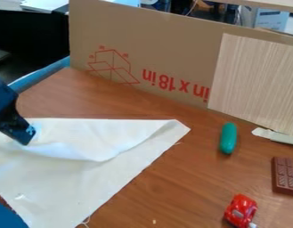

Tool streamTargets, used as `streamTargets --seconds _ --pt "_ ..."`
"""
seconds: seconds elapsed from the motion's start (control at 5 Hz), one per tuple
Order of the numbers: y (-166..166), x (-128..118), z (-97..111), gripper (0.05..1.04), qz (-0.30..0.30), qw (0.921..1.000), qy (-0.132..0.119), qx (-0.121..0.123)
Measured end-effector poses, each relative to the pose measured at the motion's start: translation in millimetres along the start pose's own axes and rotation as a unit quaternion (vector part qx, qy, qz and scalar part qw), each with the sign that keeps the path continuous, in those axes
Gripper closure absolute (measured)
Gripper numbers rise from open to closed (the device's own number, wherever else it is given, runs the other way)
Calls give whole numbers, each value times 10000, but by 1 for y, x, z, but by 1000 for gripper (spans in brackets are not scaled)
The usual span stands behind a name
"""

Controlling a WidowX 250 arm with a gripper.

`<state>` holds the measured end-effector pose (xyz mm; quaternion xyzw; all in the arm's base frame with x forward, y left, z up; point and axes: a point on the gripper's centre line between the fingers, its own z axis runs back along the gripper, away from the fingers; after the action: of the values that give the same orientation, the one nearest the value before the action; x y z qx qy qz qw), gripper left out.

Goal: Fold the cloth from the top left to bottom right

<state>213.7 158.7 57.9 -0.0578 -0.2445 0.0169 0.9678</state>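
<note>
Your black gripper hangs over the upper-left part of the white cloth; you cannot tell from this angle whether it is open, closed or pinching fabric. Closest to it, the cloth lies beneath and beside its tip. A raised, curling edge begins just below the gripper, sags away to its right, then climbs toward the right-hand corner, level with the gripper and well apart from it.

The relation that matters to you is diagonal: most of the cloth you can see spreads down and to the right of the gripper. Its long lower-right edge slants from that corner down toward the bottom of the view, facing the gripper across the flat fabric. Your next move, by my judgement, is down and right, square across toward that edge. If you carry the flap mainly rightward, it may bunch near the corner.

Farther off, brown table lies past the cloth. To the gripper's right, beyond the corner, is a green rounded toy; lower and right sits a red toy car. Farther right still, somewhat lower than the gripper, rests a chocolate-coloured bar.
</note>
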Motion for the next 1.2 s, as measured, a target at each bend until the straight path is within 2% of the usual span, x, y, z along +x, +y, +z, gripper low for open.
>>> streamTargets --seconds 0.4,0.8,1.0,1.2 --pt "-30 -34 7 1032 -61 9998 27 203" --pt "-52 -50 10 1009 -185 9995 94 246" --pt "-52 -52 8 857 -355 9990 70 255" --pt "-45 -52 5 591 -325 9990 244 192"
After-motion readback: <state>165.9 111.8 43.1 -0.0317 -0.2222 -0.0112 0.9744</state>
